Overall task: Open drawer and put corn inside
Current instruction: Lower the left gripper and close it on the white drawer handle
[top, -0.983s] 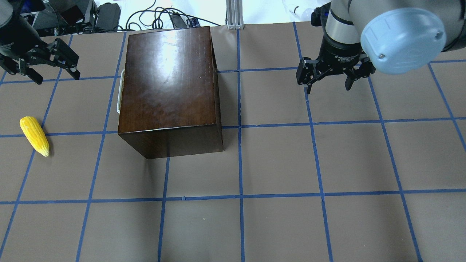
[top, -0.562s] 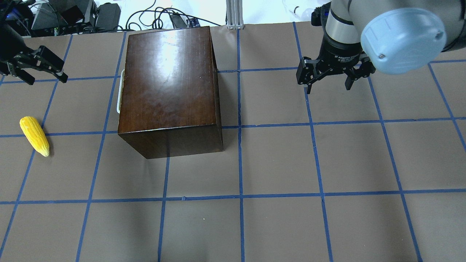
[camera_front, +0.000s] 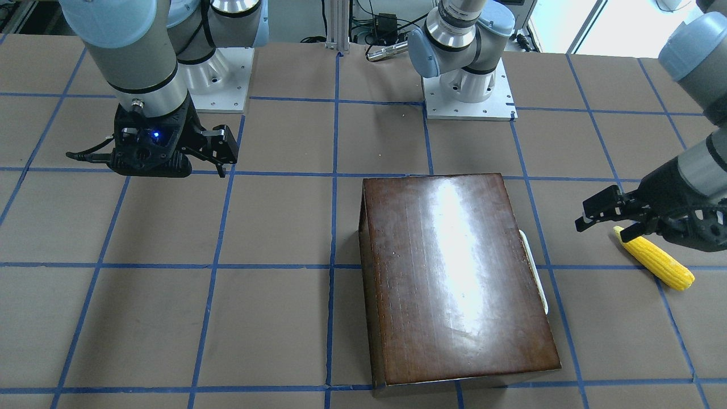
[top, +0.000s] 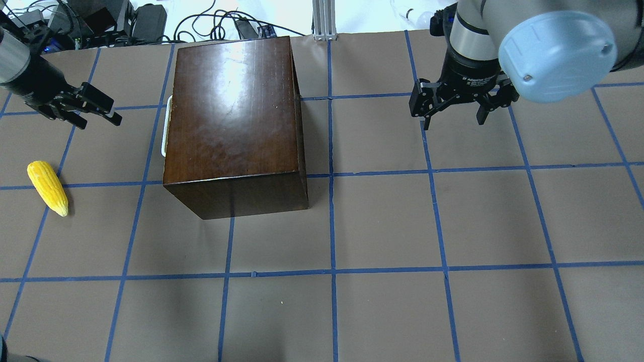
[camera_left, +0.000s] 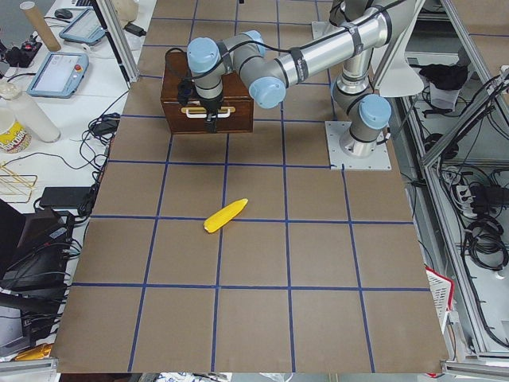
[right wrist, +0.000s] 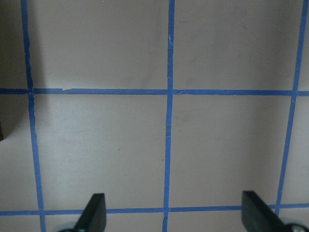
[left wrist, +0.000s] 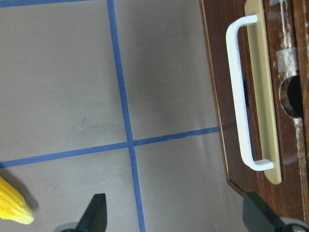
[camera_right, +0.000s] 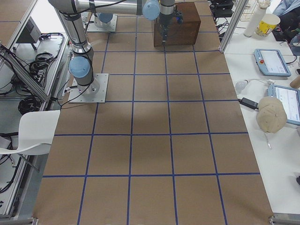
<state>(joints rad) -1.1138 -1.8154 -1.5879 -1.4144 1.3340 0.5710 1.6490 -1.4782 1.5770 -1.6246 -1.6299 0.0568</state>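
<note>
The glossy dark-brown box (top: 234, 115) stands left of centre with its drawer shut. The drawer's whitish handle (top: 164, 125) faces left and shows close in the left wrist view (left wrist: 241, 92) on the dark front panel. The yellow corn (top: 48, 187) lies on the table left of the box, also seen in the front-facing view (camera_front: 653, 261). My left gripper (top: 98, 119) is open and empty, hovering between corn and handle, apart from both. My right gripper (top: 453, 123) is open and empty, right of the box over bare table.
Blue tape lines grid the brown table (top: 382, 226). Cables and equipment (top: 100, 20) lie beyond the far edge, with an aluminium post (top: 324, 20). The two arm bases (camera_front: 468, 91) stand on the robot's side of the table.
My left gripper swung left, then came back right and nearer the box's handle side, still open. The right arm, box and corn have not moved.
</note>
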